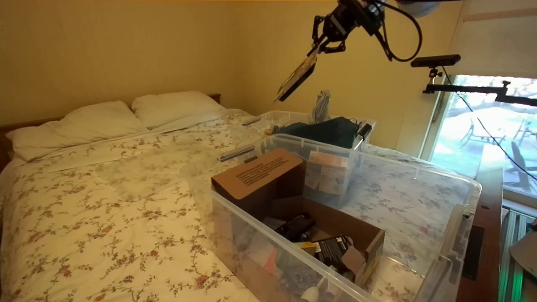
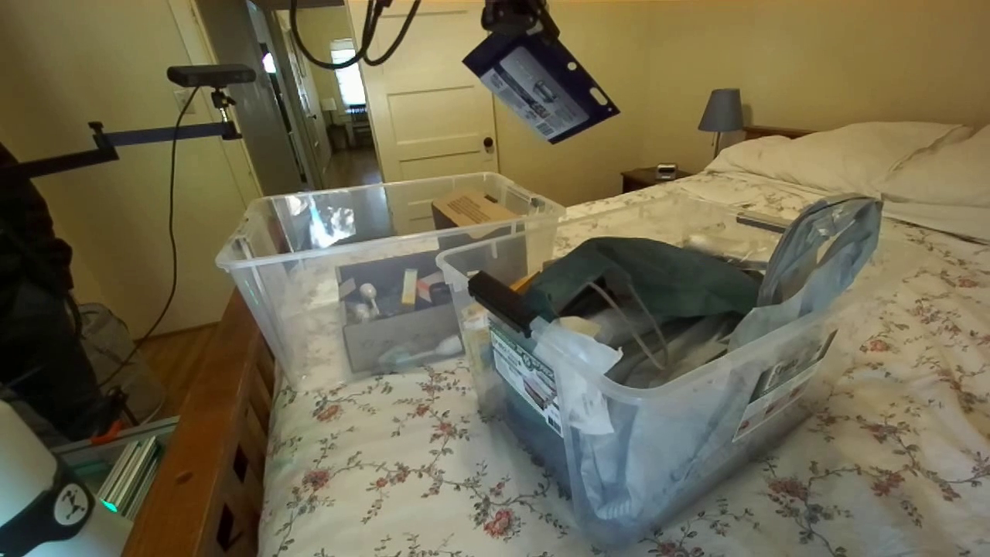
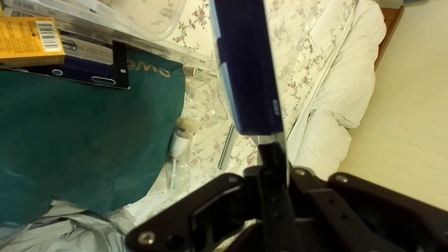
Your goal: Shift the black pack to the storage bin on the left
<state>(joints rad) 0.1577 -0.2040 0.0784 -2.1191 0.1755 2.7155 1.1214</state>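
Note:
My gripper (image 1: 317, 48) is shut on one edge of a flat black pack (image 1: 297, 79) and holds it tilted in the air, above the height of the bins. In an exterior view the pack (image 2: 541, 89) shows its dark blue-black card face with a hang hole. In the wrist view the pack (image 3: 250, 70) stands edge-on beyond the fingertips (image 3: 274, 154). Two clear plastic storage bins stand side by side on the bed. One bin (image 2: 348, 251) holds an open cardboard box. The other bin (image 2: 650, 391) holds a green bag. I cannot tell which is meant by left.
The cardboard box (image 1: 258, 174) has a raised flap. The green bag (image 3: 87, 129) carries a yellow box (image 3: 29, 42) and another dark pack (image 3: 94, 70). A grey bag (image 2: 824, 255) rises above its bin's rim. A camera on an arm (image 1: 436, 61) stands near the window.

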